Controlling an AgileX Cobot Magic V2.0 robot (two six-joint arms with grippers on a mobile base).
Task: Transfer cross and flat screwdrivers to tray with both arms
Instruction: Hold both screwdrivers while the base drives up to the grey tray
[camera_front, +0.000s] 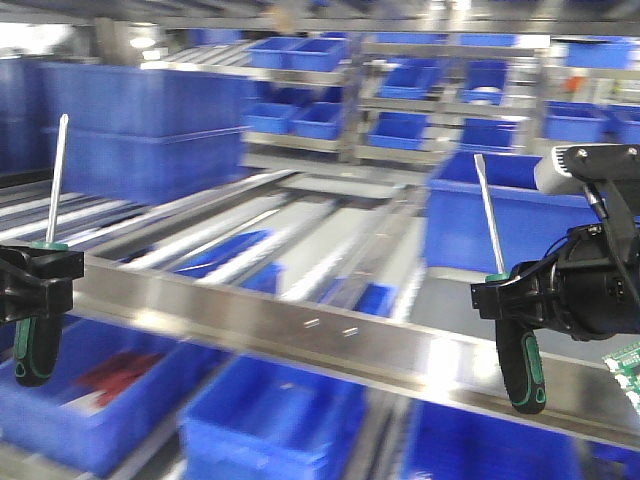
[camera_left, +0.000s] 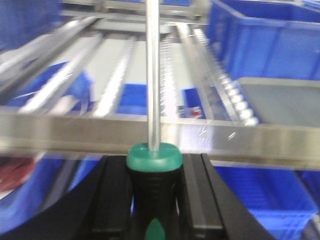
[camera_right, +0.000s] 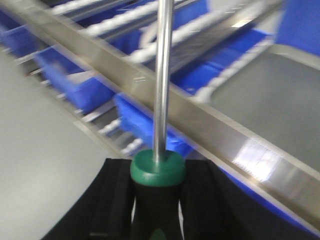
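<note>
Nearest me, the left gripper (camera_front: 40, 283) is clamped on the left screwdriver (camera_front: 38, 345) just under its green collar (camera_left: 153, 157), with the pads (camera_left: 116, 195) pressed to either side of the black handle and the shaft pointing straight up. On the right, the right gripper (camera_front: 512, 298) pinches the right screwdriver (camera_front: 524, 372) the same way, high on the handle, with the shaft leaning a little left. Most of each handle hangs below the jaws. I can't tell cross from flat, as the tips are too small and soft to read

To my eye these are light, stiff tools with their weight in the handle. The chunky rubbery grip should bite well, while the thin polished shaft looks slick and a poor place to take hold. Holding near the collar seems sensible. A slack pinch could let the long shaft tip over, and a round handle is likely to roll once set down

Just beyond both grippers a steel rail (camera_front: 300, 322) runs across, with blue crates (camera_front: 270, 420) below it. Past the rail on the right lies the tray (camera_left: 285, 105), dull grey, beside a roller track (camera_left: 235, 97). Neither screwdriver is in it yet, and both hang in the air on the near side of the rail. Behind the tray sits a big crate (camera_front: 500, 215), and farther off, blurred shelves (camera_front: 400, 100) of more blue bins
</note>
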